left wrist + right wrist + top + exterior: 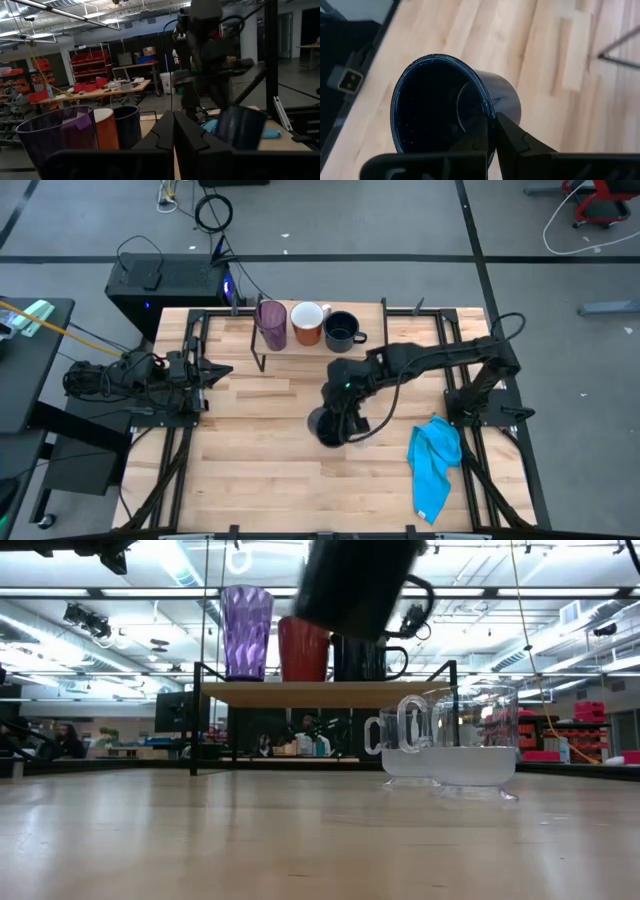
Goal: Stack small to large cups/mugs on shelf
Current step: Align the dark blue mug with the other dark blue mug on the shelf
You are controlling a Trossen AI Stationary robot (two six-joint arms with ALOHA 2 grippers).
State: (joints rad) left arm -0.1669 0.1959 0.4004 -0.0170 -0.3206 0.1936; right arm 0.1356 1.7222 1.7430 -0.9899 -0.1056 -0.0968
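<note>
Right end effector (492,131) pinches the dark mug (445,107) by its rim; low and left wrist views show it lifted.

no readable text, labels, brands, numbers or signs on anything in view

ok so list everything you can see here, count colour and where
purple tumbler: 1, translucent purple, on shelf, left end
white-and-orange mug: 1, shelf, middle
dark mug: 1, navy/black, shelf, right of orange mug
second dark mug: 1, held off the table
clear glasses: 2, on table
blue cloth: 1, table's right side
left tool: shut, parked at table's left edge
right tool: shut on second dark mug's rim
</note>
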